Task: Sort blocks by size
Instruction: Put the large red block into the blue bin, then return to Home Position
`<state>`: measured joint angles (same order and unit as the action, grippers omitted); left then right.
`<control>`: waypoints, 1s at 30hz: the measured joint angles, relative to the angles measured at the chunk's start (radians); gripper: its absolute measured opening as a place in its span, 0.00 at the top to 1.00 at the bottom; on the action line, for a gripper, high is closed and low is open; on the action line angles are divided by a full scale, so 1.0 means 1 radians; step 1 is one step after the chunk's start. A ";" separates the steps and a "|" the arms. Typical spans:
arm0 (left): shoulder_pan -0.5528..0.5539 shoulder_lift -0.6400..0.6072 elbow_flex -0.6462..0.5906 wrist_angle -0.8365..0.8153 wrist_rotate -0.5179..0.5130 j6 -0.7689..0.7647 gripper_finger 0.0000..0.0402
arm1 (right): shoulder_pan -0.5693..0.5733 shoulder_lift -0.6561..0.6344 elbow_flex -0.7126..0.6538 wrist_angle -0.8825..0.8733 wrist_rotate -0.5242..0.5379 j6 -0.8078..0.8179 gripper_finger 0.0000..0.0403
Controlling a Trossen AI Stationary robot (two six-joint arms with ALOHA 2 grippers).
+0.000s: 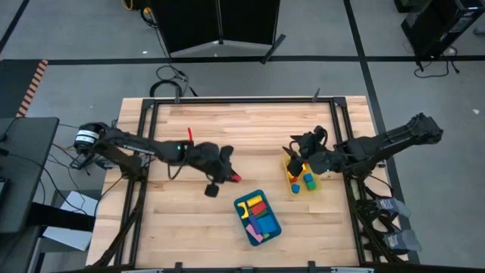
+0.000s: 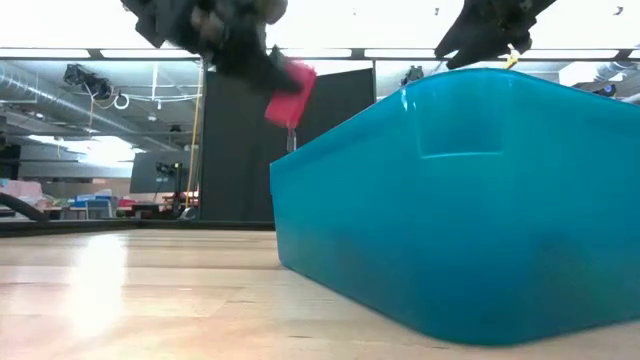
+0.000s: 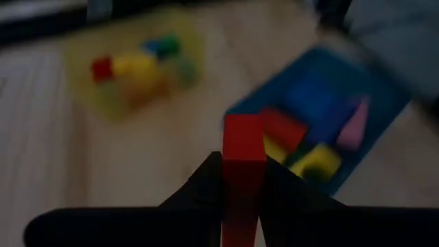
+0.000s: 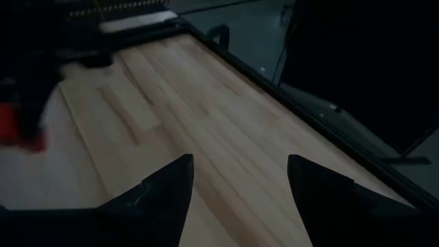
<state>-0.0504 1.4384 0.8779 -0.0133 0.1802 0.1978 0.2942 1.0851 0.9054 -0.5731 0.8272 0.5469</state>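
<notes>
Above the table's middle, at about ten o'clock from the blue tray [image 1: 258, 218], the left gripper [image 1: 227, 178] carries a long red bar [image 1: 234, 177] pinched between its jaws. Judging by what already lies where, bars go in the tray and small cubes in the yellow bin [image 1: 298, 174], so this bar probably belongs in the tray. To do it well, the arm should travel toward five o'clock until the bar is over the tray's open part, lower it inside the walls, and only then let go; a release from this height could bounce it out, and the tray's rim is close to the path.

The left wrist view shows the grip plainly: the bar [image 3: 243, 165] stands between the dark fingers [image 3: 199, 185], with tray [image 3: 384, 103] and bin [image 3: 185, 48] ahead. The high view also shows that clamp, and it alone gives the layout. The low view shows the bar [image 2: 290, 92] held well clear of the tabletop. The right gripper [image 4: 236, 185], hovering near the bin at three o'clock, shows wide-spread, empty jaws in its own wrist view and in the high view.
</notes>
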 joint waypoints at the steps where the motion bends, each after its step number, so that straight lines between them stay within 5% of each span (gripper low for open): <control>1: -0.021 0.007 0.000 0.048 0.000 -0.032 0.84 | 0.008 0.002 0.000 0.000 0.011 0.013 0.39; 18: -0.183 0.360 -0.002 0.622 0.029 -0.453 0.83 | 0.096 0.110 0.000 0.138 0.105 0.061 0.45; 26: -0.182 0.390 -0.002 0.660 0.065 -0.465 0.37 | 0.157 0.111 -0.001 0.155 0.165 0.035 0.47; 30: -0.177 0.386 -0.001 0.728 0.067 -0.465 0.26 | 0.193 0.113 -0.047 0.227 0.174 -0.001 0.48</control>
<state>-0.2278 1.8244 0.8764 0.7151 0.2469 -0.2668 0.4869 1.1980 0.8584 -0.3459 1.0008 0.5456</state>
